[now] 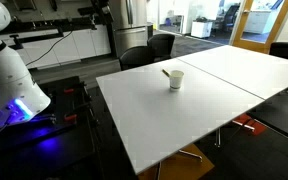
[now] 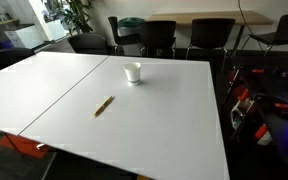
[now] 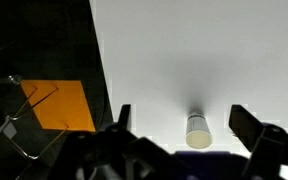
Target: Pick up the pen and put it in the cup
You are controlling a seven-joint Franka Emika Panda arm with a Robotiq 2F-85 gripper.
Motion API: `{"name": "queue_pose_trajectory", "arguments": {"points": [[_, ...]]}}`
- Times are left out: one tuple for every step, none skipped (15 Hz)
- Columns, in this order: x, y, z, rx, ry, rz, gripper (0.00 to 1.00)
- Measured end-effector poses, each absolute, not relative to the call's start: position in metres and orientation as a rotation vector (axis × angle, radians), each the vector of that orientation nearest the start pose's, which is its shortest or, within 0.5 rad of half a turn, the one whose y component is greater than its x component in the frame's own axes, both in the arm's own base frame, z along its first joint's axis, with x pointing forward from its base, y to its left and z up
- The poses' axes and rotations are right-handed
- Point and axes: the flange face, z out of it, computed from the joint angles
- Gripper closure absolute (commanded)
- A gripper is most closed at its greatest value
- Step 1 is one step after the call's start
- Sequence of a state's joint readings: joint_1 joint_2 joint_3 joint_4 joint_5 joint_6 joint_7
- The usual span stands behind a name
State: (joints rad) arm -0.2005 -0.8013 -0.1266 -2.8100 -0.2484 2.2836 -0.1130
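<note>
Pen (image 2: pixel 104 106) is what we look for first: it lies flat on the white table (image 2: pixel 174 120), a thin yellowish-tan stick set at a slant, with bare tabletop all round it. It rests close to the seam (image 2: pixel 59 98) where two tabletops meet, on the same top as the cup (image 2: pixel 133 72). The cup stands upright near the table's far edge in that exterior view, clearly apart from the pen. In an exterior view from across the table we see the cup (image 1: pixel 175 80) again, with the pen (image 1: pixel 166 72) showing as a short stick just behind it. We cannot tell from that angle how far apart they are.

In the wrist view the gripper (image 3: pixel 184 118) comes in from the bottom edge, its two dark fingers (image 3: pixel 246 125) spread wide apart and holding nothing. The cup (image 3: pixel 198 130) shows small in the gap between them — neither finger touches it. To the left of the table's edge in that view we see dark floor and an orange patch (image 3: pixel 59 105).

Black chairs (image 2: pixel 159 35) stand along the far side of the table, with a green plant (image 2: pixel 79 15) beyond. The robot's white base (image 1: pixel 9 75) stands beside the table — a blue glow at its foot.
</note>
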Motion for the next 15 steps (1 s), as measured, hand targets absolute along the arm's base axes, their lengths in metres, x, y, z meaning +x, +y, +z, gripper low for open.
{"name": "queue_pose_trajectory", "arguments": {"points": [[0.3087, -0.1078, 0.4382, -3.286, 0.082, -0.389, 0.0], [0.3083, -0.1074, 0.4342, -3.285, 0.08, -0.373, 0.0], [0.3087, -0.1074, 0.4325, -3.285, 0.08, -0.365, 0.0], [0.3089, -0.1075, 0.4317, -3.285, 0.08, -0.361, 0.0], [0.309, -0.1075, 0.4315, -3.285, 0.079, -0.359, 0.0], [0.309, -0.1075, 0.4313, -3.285, 0.079, -0.359, 0.0], [0.309, -0.1075, 0.4313, -3.285, 0.079, -0.359, 0.0], [0.309, -0.1075, 0.4313, -3.285, 0.079, -0.359, 0.0], [0.309, -0.1075, 0.4312, -3.285, 0.079, -0.358, 0.0], [0.309, -0.1075, 0.4312, -3.285, 0.079, -0.358, 0.0], [0.309, -0.1075, 0.4312, -3.285, 0.079, -0.358, 0.0], [0.3095, -0.1077, 0.4323, -3.285, 0.08, -0.361, 0.0], [0.3104, -0.1081, 0.4345, -3.286, 0.082, -0.368, 0.0], [0.3116, -0.1084, 0.4369, -3.287, 0.083, -0.376, 0.0], [0.3132, -0.1081, 0.4395, -3.288, 0.082, -0.388, 0.0]]}}
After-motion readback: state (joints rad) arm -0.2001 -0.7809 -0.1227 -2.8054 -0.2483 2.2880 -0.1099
